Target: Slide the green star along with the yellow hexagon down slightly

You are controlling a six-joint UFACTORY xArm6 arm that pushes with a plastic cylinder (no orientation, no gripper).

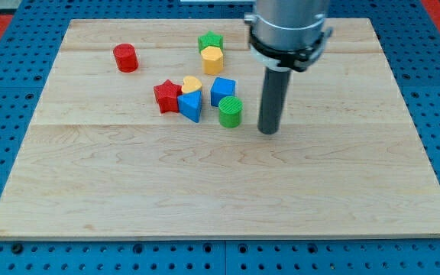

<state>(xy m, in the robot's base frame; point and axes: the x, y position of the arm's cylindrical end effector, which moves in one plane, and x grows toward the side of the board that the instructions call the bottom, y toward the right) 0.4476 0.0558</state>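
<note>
The green star (pixel 211 40) sits near the view's top, just left of centre, touching the yellow hexagon (pixel 213 59) directly below it. My tip (pixel 269 131) rests on the wooden board (pixel 220 191), to the right of and well below both blocks, just right of a green cylinder (pixel 230 111). The rod hangs from the arm's grey body at the view's top.
A red cylinder (pixel 125 58) stands at the upper left. A cluster sits below the hexagon: a red star (pixel 166 96), a yellow heart (pixel 191 84), a blue triangular block (pixel 191 105) and a blue cube (pixel 222 91). A blue pegboard surrounds the board.
</note>
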